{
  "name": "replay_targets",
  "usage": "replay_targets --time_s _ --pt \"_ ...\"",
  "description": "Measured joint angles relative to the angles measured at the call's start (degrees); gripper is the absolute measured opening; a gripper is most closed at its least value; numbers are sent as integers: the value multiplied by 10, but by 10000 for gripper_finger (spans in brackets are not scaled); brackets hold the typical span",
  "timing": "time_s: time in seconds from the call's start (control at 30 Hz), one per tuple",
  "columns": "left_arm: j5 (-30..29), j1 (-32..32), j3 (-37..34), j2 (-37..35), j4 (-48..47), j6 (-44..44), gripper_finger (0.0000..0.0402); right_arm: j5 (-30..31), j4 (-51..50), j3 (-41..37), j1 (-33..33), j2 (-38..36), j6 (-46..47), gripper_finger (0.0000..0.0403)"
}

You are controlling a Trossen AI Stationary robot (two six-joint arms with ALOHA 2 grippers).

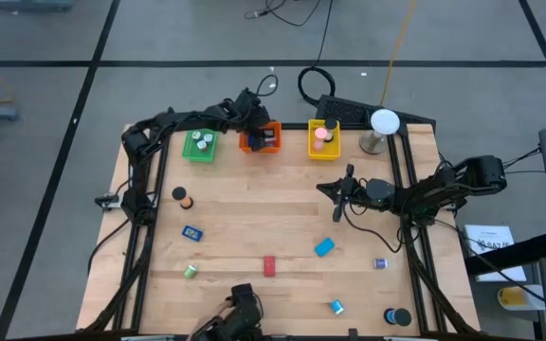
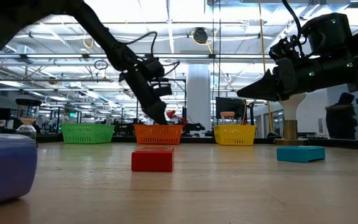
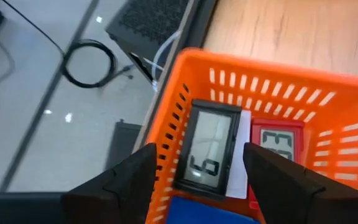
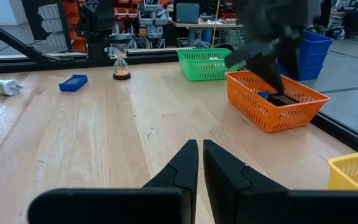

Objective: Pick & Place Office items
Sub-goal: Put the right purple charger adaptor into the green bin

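Risks at this moment are centring on the left gripper (image 3: 194,177), which is hanging with its fingers spread wide over the orange tray (image 1: 260,139) at the table's far edge, holding nothing; judging by the left wrist view, a black-framed display piece (image 3: 209,149) and a red-framed one (image 3: 277,144) are lying side by side in that tray with a blue piece (image 3: 210,211) beside them, so a careless lift could be snagging a finger on the slotted wall and tipping or dragging the tray toward the nearby edge; the right gripper (image 4: 199,163) is hovering above the table's right-centre with its fingers closed together and empty, and a reach toward the blue block (image 1: 324,247) could be nudging it away rather than seating it between the fingers. Remaining office items are lying well apart: a red block (image 1: 269,266), a small blue flat piece (image 1: 192,232), a green roll (image 1: 190,271), a small purple piece (image 1: 380,263) and a black roll (image 1: 401,316) near the front right corner, where it could be rolling off. Surface is a pale wooden table (image 1: 254,213) carrying a green tray (image 1: 198,145), a yellow tray (image 1: 322,139) and a white ball on a stand (image 1: 383,124); beyond it a workshop with ceiling lights, shelving and a grey floor with cables is showing.
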Motion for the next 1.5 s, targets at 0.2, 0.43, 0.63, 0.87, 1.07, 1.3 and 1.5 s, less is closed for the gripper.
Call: replay_targets --time_s 0.2,0.43,0.63,0.87,1.07,1.3,1.5 --pt "-9 -12 0 -67 -56 13 198 0 -1 0 0 0 0 20" --pt "19 -36 -19 -158 -95 6 107 0 -4 0 0 0 0 20" --pt "53 -52 -120 -231 8 -8 48 0 -4 0 0 0 10 20" --pt "122 -81 -289 -303 214 -52 5 0 -3 0 0 0 16 20" --pt "136 -144 -419 -324 442 -113 22 0 -3 0 0 0 30 20" --pt "131 -230 -504 -324 601 -151 32 -4 -6 0 0 0 59 20" --pt "115 -298 -519 -323 605 -146 33 -87 -3 0 0 0 71 20"
